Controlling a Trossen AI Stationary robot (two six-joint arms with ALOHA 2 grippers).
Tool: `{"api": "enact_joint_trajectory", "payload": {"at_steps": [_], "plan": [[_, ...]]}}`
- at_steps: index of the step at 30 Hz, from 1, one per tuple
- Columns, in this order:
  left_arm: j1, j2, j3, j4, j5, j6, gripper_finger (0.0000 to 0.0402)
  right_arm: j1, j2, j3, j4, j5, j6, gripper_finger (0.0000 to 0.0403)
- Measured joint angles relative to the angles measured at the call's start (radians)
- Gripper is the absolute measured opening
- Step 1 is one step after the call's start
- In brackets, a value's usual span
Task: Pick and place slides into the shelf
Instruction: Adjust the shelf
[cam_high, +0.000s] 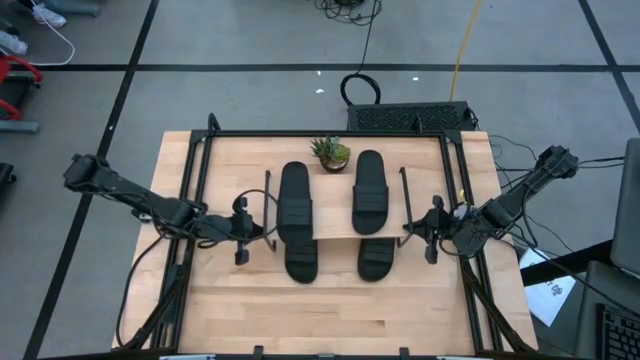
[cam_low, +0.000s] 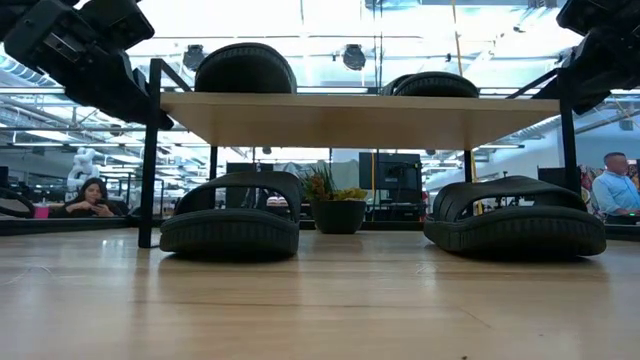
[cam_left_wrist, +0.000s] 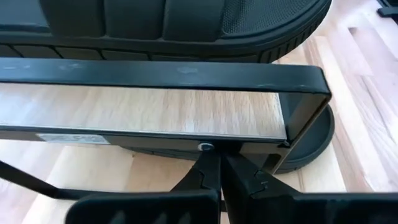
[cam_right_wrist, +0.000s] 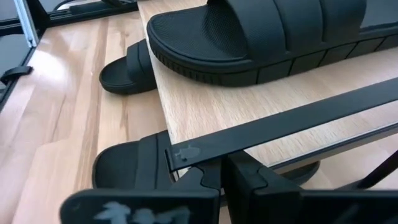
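Centrally, a potted succulent (cam_high: 331, 153) stands on the table at the shelf's far edge; left end effector (cam_high: 241, 230) and right end effector (cam_high: 433, 231) flank it, both closed.

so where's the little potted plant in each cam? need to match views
High view: potted plant at the shelf's far edge, between the two top slides.
Low view: plant at centre, under the plank, between the two lower slides.
Left wrist view: not in it.
Right wrist view: not in it.
Shared landmark: the shelf's light plank with its black frame shows in all four views.
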Motion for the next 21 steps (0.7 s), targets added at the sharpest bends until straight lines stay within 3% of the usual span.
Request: {"api": "enact_joint_trajectory", "payload": {"at_steps": [13,21], "plan": [[-0.042,0.149,0.081,-0.012,0.038,0.053,0.0,0.001,0.0,0.0,0.033,-0.056,-0.019,0.0],[-0.051,0.128,0.096,-0.048,-0.043,0.056,0.0,0.001,0.0,0.0,0.024,-0.052,-0.011,0.0]]}}
